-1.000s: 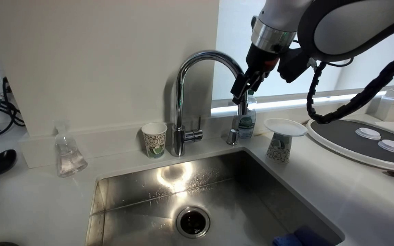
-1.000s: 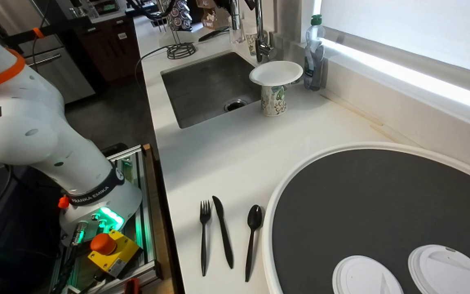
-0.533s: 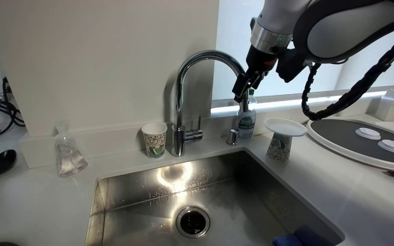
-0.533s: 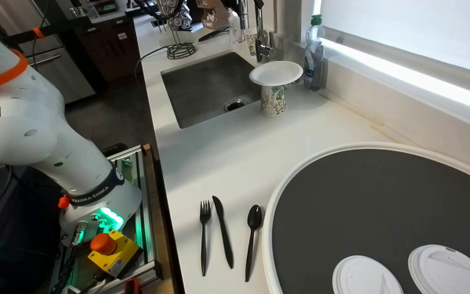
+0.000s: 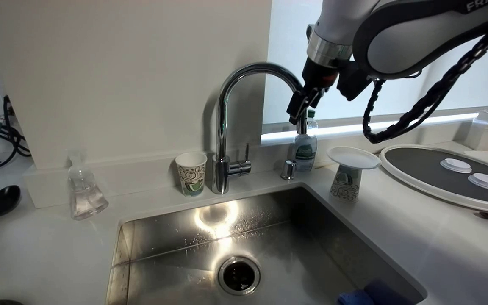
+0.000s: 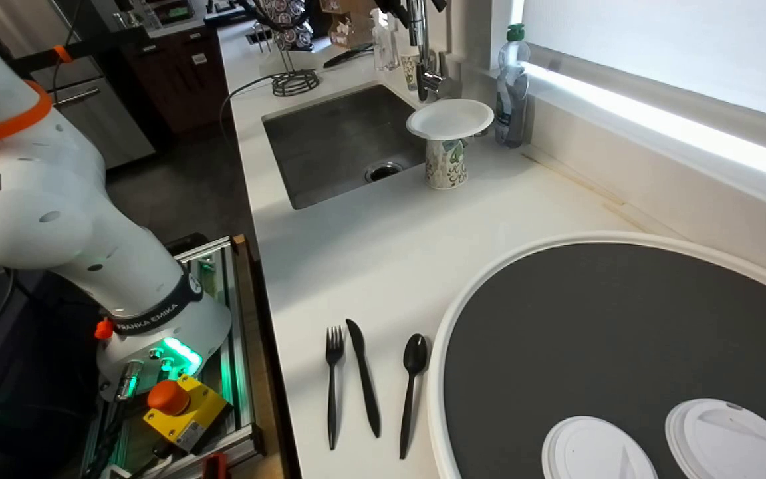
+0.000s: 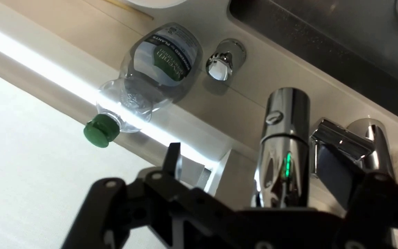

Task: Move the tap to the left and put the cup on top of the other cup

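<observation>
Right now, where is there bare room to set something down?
Most room: the counter between sink, plate-topped cup, round tray and black cutlery; also the tray's side nearer the sink. Crowded: behind the sink, where the upright paper cup, tap, chrome knob and soap bottle stand, and the open gripper hangs at the spout.

1. Soap bottle (image 5: 305, 153) with a green cap (image 7: 101, 130), upright near a corner of the sink (image 5: 303, 245).
2. Fork (image 6: 334, 352), knife (image 6: 366, 382) and spoon (image 6: 415, 356), all black, lying on the surface (image 6: 330, 266); the spoon just beside a round tray (image 6: 576, 326).
3. White lids (image 6: 592, 446), in two places on the tray.
</observation>
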`<state>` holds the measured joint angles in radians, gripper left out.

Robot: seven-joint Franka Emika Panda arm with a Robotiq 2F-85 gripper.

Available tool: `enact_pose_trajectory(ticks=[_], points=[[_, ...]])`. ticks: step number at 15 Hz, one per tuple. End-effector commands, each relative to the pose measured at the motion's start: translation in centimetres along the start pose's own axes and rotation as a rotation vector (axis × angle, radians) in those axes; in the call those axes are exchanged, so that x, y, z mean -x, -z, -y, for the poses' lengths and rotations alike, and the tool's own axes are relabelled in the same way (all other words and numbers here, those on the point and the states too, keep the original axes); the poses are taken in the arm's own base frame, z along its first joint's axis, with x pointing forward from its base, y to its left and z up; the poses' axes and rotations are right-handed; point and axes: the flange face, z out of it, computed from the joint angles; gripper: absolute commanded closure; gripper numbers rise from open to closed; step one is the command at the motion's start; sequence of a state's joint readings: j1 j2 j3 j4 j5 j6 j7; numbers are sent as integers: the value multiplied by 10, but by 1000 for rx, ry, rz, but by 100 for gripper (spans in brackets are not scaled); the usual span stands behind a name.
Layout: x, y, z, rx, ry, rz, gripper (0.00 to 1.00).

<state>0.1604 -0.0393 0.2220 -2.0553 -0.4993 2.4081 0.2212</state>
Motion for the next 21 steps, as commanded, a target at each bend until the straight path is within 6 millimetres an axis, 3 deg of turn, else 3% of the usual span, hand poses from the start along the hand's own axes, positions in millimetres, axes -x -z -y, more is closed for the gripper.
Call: enact_pose_trajectory(ticks=[1,8,15,21], points=[[-11,-13,-8,14,27,-22,0],[-18,-19,-16,19,21,-16,0],[-11,2,-6,-32,-11,25,0],[1,21,-13,-24,17,116,0]])
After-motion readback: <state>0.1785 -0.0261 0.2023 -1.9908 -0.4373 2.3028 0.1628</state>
